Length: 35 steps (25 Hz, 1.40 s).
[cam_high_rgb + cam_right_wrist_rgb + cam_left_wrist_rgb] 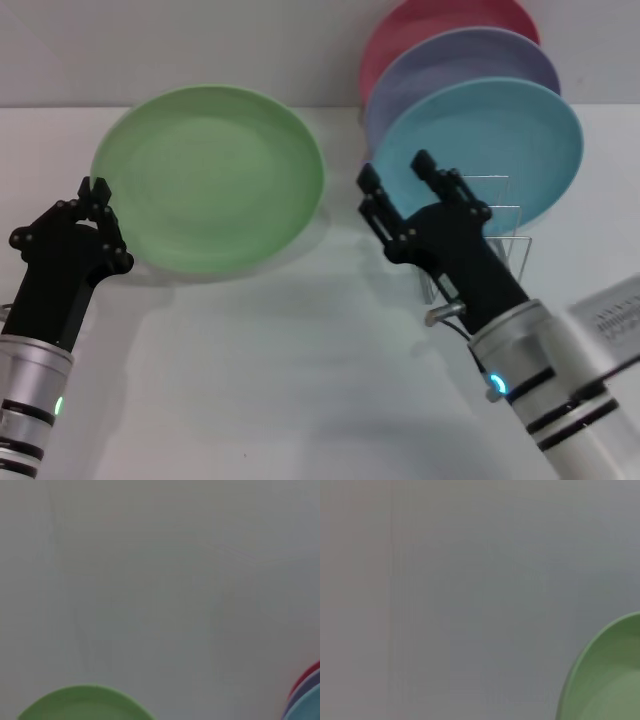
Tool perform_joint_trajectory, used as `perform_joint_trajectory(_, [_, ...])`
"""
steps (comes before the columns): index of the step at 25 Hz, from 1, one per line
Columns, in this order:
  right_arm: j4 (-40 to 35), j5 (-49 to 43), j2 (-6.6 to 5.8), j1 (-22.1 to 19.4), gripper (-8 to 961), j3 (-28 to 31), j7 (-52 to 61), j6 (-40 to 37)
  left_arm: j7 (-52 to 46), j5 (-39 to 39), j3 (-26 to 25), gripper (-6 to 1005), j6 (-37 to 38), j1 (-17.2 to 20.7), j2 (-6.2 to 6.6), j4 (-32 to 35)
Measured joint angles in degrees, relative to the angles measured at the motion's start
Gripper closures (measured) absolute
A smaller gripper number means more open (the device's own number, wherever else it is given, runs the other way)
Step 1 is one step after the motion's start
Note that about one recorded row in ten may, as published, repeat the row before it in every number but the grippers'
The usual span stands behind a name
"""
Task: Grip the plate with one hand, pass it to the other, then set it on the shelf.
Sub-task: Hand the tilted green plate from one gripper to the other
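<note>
On my head feed, the left gripper [97, 190] rises from the near left of the white table [300, 380], its black fingers closed on the near-left rim of the plate [210, 178], which it holds tilted up toward me above the tabletop, with a soft shadow beneath. On the near right, the right gripper [395, 180] reaches forward from its silver-and-black forearm, fingers spread apart and grasping nothing; it hangs just beside the plate's right edge without touching it, and in front of the light blue plate [490, 150]. Behind that arm stands the shelf [495, 215], a thin silver wire rack of which I see only a few upright loops and a corner by the wrist. Three plates stand on edge in it, one behind the other: the light blue one nearest, then the lavender plate [470, 55], then the red plate [420, 25] against the pale wall at the back. My left wrist feed gives only a blank grey surface and a curved slice of the plate [612, 680]. My right wrist feed shows the plate's [85, 705] rim at one edge and slivers of the three racked plates in the corner
</note>
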Motion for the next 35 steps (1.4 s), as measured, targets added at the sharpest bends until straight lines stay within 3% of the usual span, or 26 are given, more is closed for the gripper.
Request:
perform_joint_trajectory(25, [-1.6,-0.6,-0.08,9.4,287,5.6,0.0,20.3,13.5,-16.3,8.2,965,2.6,0.4,0.00,-5.3])
perform_joint_trajectory(35, [-2.3,-4.1,0.09,9.9,287,8.1,-0.1,22.0,16.8,-21.2,10.0,964,2.7,0.1,0.00,-7.4])
